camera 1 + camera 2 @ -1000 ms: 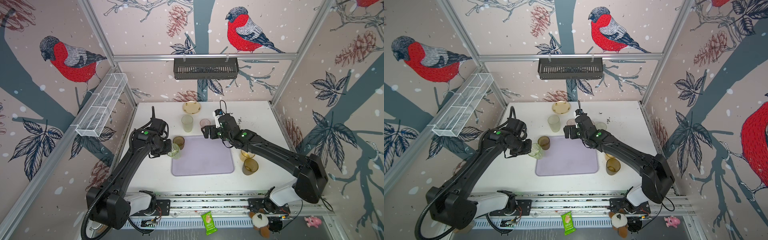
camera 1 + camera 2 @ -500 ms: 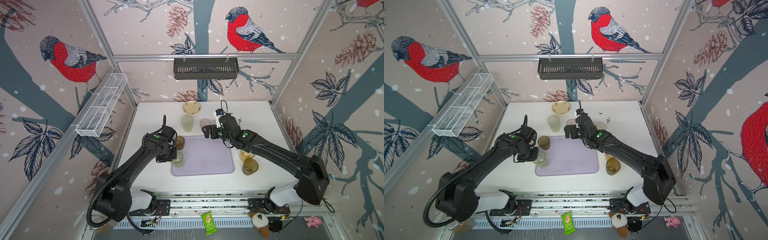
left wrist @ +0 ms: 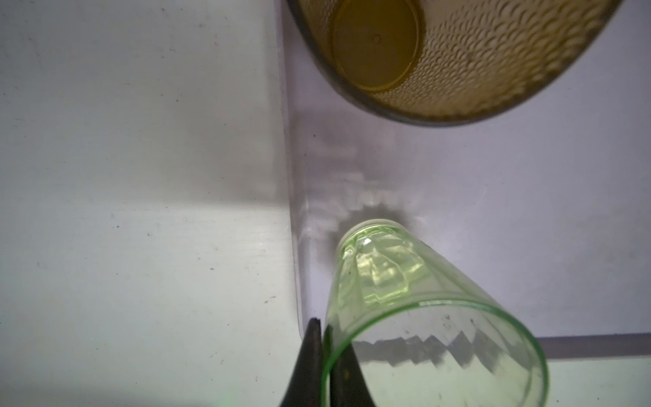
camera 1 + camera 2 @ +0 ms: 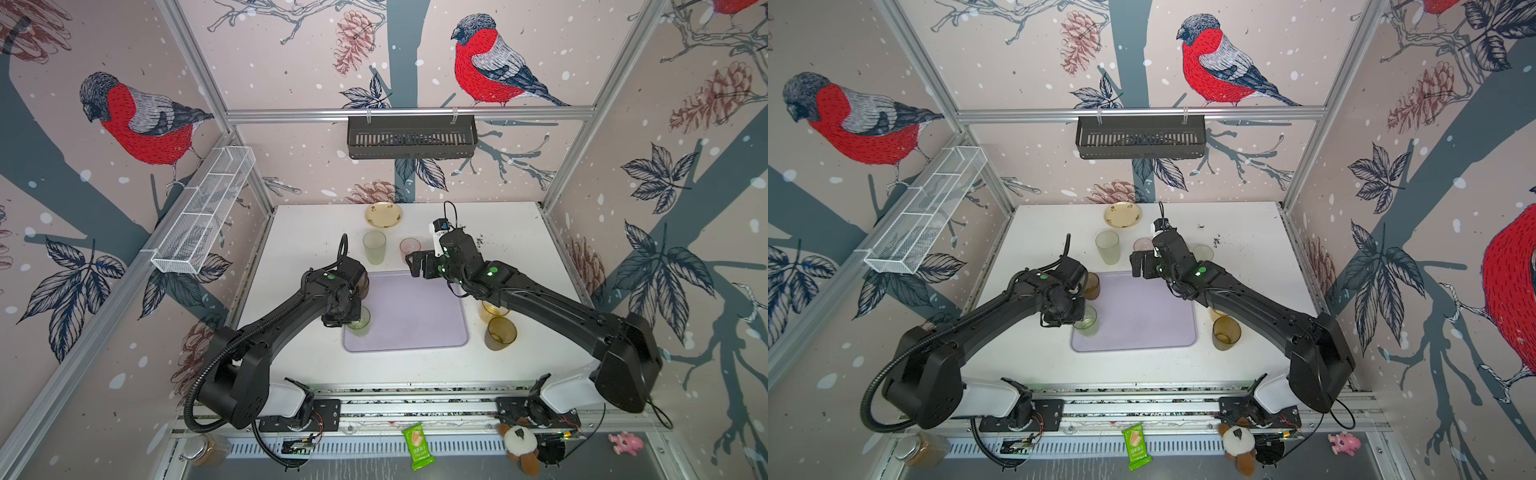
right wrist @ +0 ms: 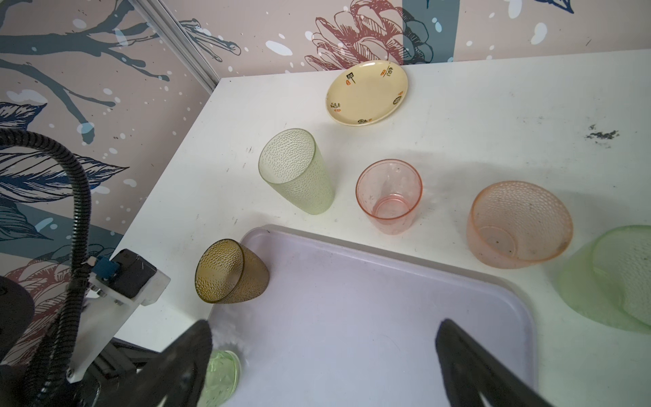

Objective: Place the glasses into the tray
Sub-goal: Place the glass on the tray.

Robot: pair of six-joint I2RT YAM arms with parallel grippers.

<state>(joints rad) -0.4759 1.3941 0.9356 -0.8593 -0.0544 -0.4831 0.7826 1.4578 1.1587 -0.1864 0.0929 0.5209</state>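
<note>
Left claw (image 3: 322, 338) is pinched on the green glass (image 3: 405, 317) by its rim, which holds it upright at the tray's (image 4: 415, 316) 7 o'clock corner. Right claw (image 5: 324, 329) is wide open and empty, up around 12 o'clock.

Top views: bright, even, diffuse light, with faint soft shadows on table (image 4: 316, 232) and wide-angle bending at the edges. Left wrist view: dim and close. Brown glass (image 3: 458, 60) is soft, and green glass (image 3: 387, 275) throws a zigzag shadow on tray (image 3: 493, 197). Right wrist view: sharp, but near fingers (image 5: 186, 366) are blurred.
</note>
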